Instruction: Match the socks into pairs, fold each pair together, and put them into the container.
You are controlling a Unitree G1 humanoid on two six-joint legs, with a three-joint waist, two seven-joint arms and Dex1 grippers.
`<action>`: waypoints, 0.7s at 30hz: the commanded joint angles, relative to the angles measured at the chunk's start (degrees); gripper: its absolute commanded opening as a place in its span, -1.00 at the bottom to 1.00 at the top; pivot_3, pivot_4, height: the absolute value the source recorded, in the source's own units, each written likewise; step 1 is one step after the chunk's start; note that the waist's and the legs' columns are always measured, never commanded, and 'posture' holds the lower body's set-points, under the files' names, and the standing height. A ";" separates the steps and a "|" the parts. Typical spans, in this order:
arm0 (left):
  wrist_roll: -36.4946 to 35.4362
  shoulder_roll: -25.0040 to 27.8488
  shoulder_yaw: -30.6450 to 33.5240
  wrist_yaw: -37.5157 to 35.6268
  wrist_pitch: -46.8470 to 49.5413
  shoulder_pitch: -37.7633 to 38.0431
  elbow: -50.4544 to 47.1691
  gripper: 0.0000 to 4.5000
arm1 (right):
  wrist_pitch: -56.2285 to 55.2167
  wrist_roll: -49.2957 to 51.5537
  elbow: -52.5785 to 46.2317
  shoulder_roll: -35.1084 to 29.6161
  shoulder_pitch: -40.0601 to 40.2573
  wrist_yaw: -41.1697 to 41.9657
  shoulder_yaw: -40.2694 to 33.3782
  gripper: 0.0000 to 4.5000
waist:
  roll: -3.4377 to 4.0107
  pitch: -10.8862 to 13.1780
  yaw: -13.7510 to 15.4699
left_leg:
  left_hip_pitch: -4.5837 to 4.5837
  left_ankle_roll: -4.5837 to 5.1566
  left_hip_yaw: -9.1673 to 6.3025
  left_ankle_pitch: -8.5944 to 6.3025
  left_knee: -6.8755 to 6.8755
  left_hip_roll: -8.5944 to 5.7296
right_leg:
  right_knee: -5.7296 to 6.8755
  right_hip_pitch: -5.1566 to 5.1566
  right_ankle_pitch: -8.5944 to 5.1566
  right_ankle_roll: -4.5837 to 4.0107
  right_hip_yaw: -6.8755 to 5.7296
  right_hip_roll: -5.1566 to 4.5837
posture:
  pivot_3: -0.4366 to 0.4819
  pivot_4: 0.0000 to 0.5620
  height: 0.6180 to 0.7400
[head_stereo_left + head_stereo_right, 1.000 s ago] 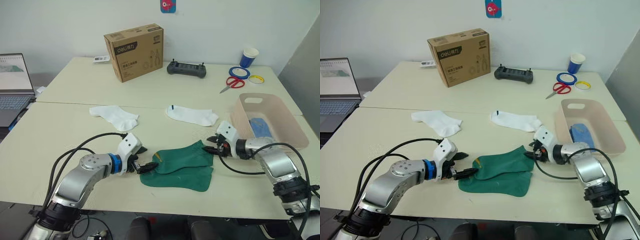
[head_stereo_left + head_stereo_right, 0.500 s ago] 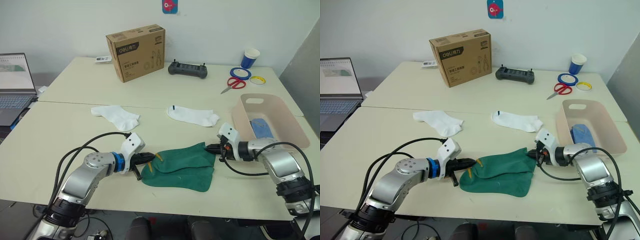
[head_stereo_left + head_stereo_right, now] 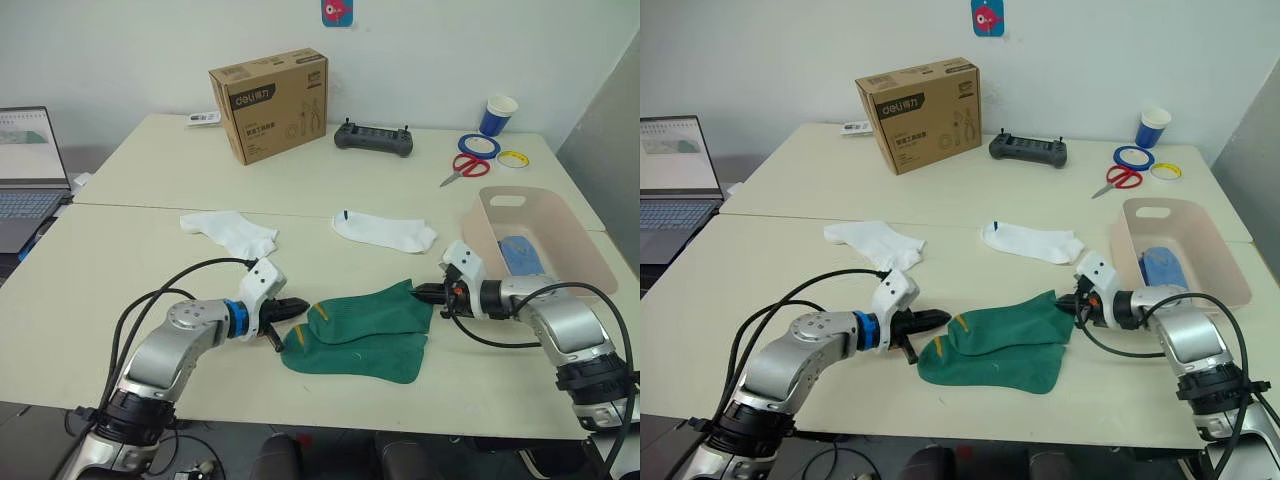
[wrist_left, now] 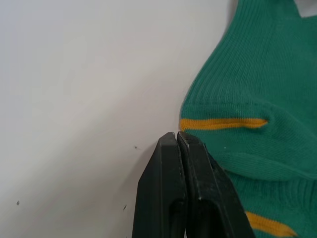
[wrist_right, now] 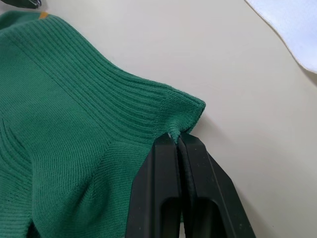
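Socks come first: the two dark green socks (image 3: pixel 360 328) lie stacked on the counter (image 3: pixel 120 260) between the pincers, the right pincer (image 3: pixel 432 292) pinched shut on the upper sock's cuff corner, the left pincer (image 3: pixel 297 306) closed with its tips just beside the yellow-striped toe. With so thin a bite, the cuff could slip free, or the lower sock could drag and skew the pair. Beyond the pincers lie two white socks (image 3: pixel 232 232), and beyond the right one the pink container (image 3: pixel 590 262) holding a blue pair (image 3: pixel 520 252).

Both arms low, forward; left gripper (image 4: pixel 177 136) and right gripper (image 5: pixel 174 137) closed.
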 commanded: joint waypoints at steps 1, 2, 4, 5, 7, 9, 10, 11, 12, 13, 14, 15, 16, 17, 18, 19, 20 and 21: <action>-3.05 0.83 1.68 -1.81 1.51 1.42 -4.01 -0.91 | 0.14 0.75 -2.22 0.00 0.05 -1.09 -1.58 -1.00 | 0.00 0.00 -0.03 | 0.00 0.00 0.00 0.00 0.00 0.00 | 0.00 0.00 0.00 0.00 0.00 0.00 | -0.05 -0.47 1.00; -2.99 1.32 1.19 -2.21 1.59 1.93 -4.44 -0.81 | 0.11 0.77 -2.15 0.07 0.09 -1.25 -1.56 -1.00 | 0.00 0.00 -0.07 | 0.00 0.00 0.01 0.00 0.00 0.00 | 0.00 0.00 0.00 0.00 0.01 0.00 | -0.05 -0.47 1.00; -1.87 0.84 0.65 -0.64 1.87 1.85 -3.84 -0.60 | -0.19 0.80 -2.02 0.05 0.14 -1.46 -1.32 -1.00 | 0.00 0.00 -0.08 | 0.00 0.00 0.00 0.00 -0.01 0.01 | 0.00 -0.01 0.00 -0.01 0.01 0.00 | -0.05 -0.47 1.00; -1.53 0.43 0.45 0.12 2.35 1.54 -3.32 -0.43 | -0.42 0.72 -1.93 0.02 0.15 -1.54 -1.15 -1.00 | 0.00 0.00 -0.08 | 0.00 0.00 -0.01 0.00 -0.01 0.00 | 0.01 -0.01 0.00 -0.01 -0.01 0.00 | -0.05 -0.47 1.00; -1.14 0.12 -0.47 0.10 2.28 1.16 -3.08 -0.16 | -0.57 0.65 -1.89 0.04 0.12 -1.66 -0.93 -1.00 | 0.00 0.00 -0.08 | 0.00 0.00 -0.03 0.00 0.00 0.00 | 0.01 -0.01 0.00 0.00 -0.02 0.00 | -0.05 -0.47 1.00; -1.56 -0.53 -0.96 0.27 2.82 0.89 -3.24 -0.16 | -0.43 0.71 -1.99 0.14 0.04 -1.78 -0.84 -1.00 | 0.00 0.00 -0.07 | 0.00 0.00 -0.01 0.00 0.01 -0.01 | 0.02 0.01 0.00 0.01 -0.01 -0.01 | -0.05 -0.47 1.00; -1.59 -0.86 -1.37 0.40 2.87 0.70 -3.25 -0.16 | -0.36 0.74 -2.07 0.17 -0.02 -1.84 -0.77 -1.00 | 0.00 0.00 -0.07 | 0.00 0.00 -0.01 0.00 0.01 -0.02 | 0.02 0.01 0.00 0.01 0.00 -0.01 | -0.05 -0.47 1.00; -1.35 -1.11 -2.14 0.46 3.21 0.39 -3.00 -0.16 | -0.28 0.76 -2.15 0.18 -0.09 -1.88 -0.71 -1.00 | 0.00 0.00 -0.07 | 0.00 0.00 -0.01 0.00 0.01 -0.02 | 0.02 0.01 0.00 0.01 0.00 -0.01 | -0.05 -0.47 1.00; -0.81 -1.17 -2.94 0.35 2.95 0.15 -2.68 -0.16 | -0.25 0.77 -2.18 0.19 -0.16 -1.95 -0.67 -1.00 | 0.00 0.00 -0.06 | 0.00 0.00 0.00 0.00 0.01 -0.02 | 0.02 0.01 0.00 0.02 0.01 -0.01 | -0.05 -0.47 1.00; -0.51 -1.26 -3.40 0.32 2.81 -0.04 -2.39 -0.16 | -0.22 0.78 -2.20 0.22 -0.23 -2.01 -0.66 -1.00 | 0.00 0.00 -0.06 | 0.00 0.00 -0.01 0.00 0.01 -0.02 | 0.01 0.01 0.00 0.01 0.00 -0.01 | -0.05 -0.47 1.00; -0.61 -1.40 -3.58 0.16 2.84 -0.22 -2.21 -0.16 | -0.17 0.81 -2.21 0.24 -0.28 -2.08 -0.67 -1.00 | 0.00 0.00 -0.05 | 0.00 0.00 -0.01 0.00 0.01 -0.02 | 0.01 0.01 0.01 0.00 0.00 -0.01 | -0.05 -0.47 1.00; -0.92 -1.49 -3.62 -0.07 3.02 -0.36 -2.17 -0.16 | -0.15 0.83 -2.22 0.24 -0.29 -2.12 -0.67 -1.00 | 0.00 0.00 -0.04 | 0.00 0.00 -0.02 0.00 0.01 -0.02 | 0.02 0.00 0.01 0.00 -0.01 -0.01 | -0.05 -0.47 1.00; -1.30 -1.56 -3.70 -0.42 3.31 -0.51 -2.26 -0.16 | -0.16 0.84 -2.23 0.23 -0.30 -2.16 -0.66 -1.00 | 0.00 0.00 -0.04 | 0.00 0.00 -0.02 0.00 0.01 -0.01 | 0.01 0.00 0.01 0.00 0.00 0.00 | -0.05 -0.47 1.00; -1.93 -1.62 -3.90 -1.05 3.97 -0.65 -2.57 -0.16 | -0.13 0.89 -2.24 0.23 -0.30 -2.21 -0.68 -1.00 | 0.00 0.00 -0.03 | 0.00 0.00 -0.02 0.00 0.01 -0.01 | 0.02 0.00 0.01 0.00 0.00 0.00 | -0.05 -0.47 1.00; -2.31 -1.66 -4.02 -1.47 4.45 -0.74 -2.80 -0.16 | -0.11 0.92 -2.25 0.22 -0.30 -2.25 -0.69 -1.00 | 0.00 0.00 -0.04 | 0.00 0.00 -0.02 0.00 0.01 -0.01 | 0.01 0.00 0.01 0.00 0.00 0.00 | -0.05 -0.47 1.00; -2.30 -1.56 -4.27 -1.76 4.56 -0.82 -2.91 -0.24 | -0.13 0.93 -2.24 0.20 -0.28 -2.25 -0.69 -1.00 | 0.00 0.00 -0.05 | 0.00 0.00 -0.01 0.00 0.01 -0.02 | 0.01 0.00 0.01 0.00 0.00 0.00 | -0.05 -0.47 1.00; -1.60 -1.58 -4.42 -1.31 4.26 -1.07 -2.42 -0.33 | -0.13 0.89 -2.17 0.21 -0.37 -2.30 -0.65 -1.00 | 0.00 0.00 -0.04 | 0.00 0.00 -0.01 0.00 0.01 -0.02 | 0.01 0.00 0.01 0.00 0.01 0.00 | -0.05 -0.47 1.00; -1.04 -1.56 -4.44 -1.11 3.78 -1.26 -1.86 -0.40 | -0.06 0.90 -2.16 0.23 -0.44 -2.38 -0.66 -1.00 | 0.00 0.00 -0.04 | 0.00 0.00 -0.01 0.00 0.01 -0.02 | 0.01 0.00 0.01 0.00 0.01 -0.01 | -0.05 -0.47 1.00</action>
